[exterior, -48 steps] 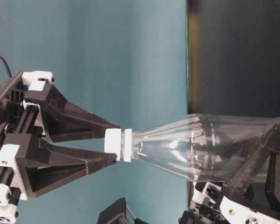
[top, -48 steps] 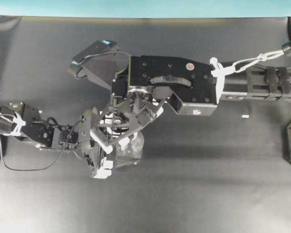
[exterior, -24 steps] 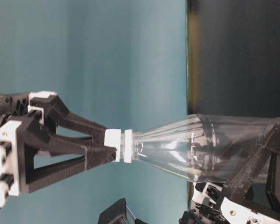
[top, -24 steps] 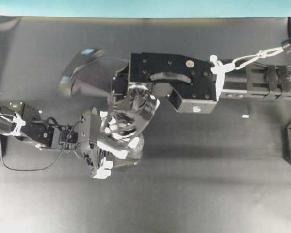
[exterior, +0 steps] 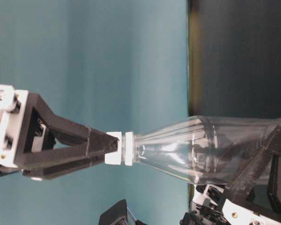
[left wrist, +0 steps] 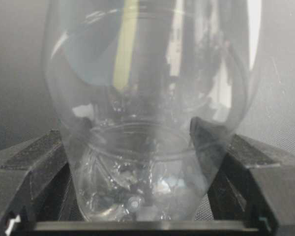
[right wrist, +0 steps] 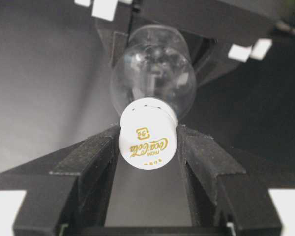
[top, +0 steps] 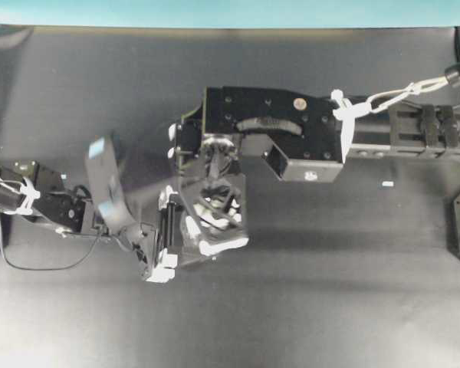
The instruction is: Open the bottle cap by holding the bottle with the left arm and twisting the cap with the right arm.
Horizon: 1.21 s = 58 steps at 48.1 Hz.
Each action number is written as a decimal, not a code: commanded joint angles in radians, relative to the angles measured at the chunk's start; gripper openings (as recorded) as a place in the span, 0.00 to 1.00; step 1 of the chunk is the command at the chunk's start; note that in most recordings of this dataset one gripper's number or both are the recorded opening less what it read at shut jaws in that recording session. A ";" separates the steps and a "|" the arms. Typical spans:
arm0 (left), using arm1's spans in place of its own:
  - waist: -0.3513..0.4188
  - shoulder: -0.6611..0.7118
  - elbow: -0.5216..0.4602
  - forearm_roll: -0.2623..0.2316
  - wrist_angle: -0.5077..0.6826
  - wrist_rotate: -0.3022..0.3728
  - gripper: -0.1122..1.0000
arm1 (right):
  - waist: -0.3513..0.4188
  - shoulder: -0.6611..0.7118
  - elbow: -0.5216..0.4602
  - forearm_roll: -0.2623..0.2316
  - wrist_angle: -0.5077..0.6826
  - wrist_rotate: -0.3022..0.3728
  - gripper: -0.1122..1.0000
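A: Where is the bulky black right arm with the boxy wrist block?

B: It reaches in from the right edge of the overhead view toward the middle, wrist turned down. Its black white-tipped right gripper stands directly over the small white round bottle cap, one finger pressed against each side of it.

A: And the slim black left arm with loose cables?

B: It comes in low from the left edge. Its black left gripper with white pads sits below that cap, clamped on the round body of the clear plastic bottle.
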 commanded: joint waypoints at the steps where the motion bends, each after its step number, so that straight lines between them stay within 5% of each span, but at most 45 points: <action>1: 0.003 -0.009 -0.005 0.003 -0.003 -0.002 0.83 | 0.012 -0.002 -0.003 0.005 -0.008 -0.063 0.43; 58: 0.003 -0.009 -0.002 0.005 0.000 -0.005 0.83 | -0.002 -0.086 0.110 0.002 -0.044 -0.041 0.46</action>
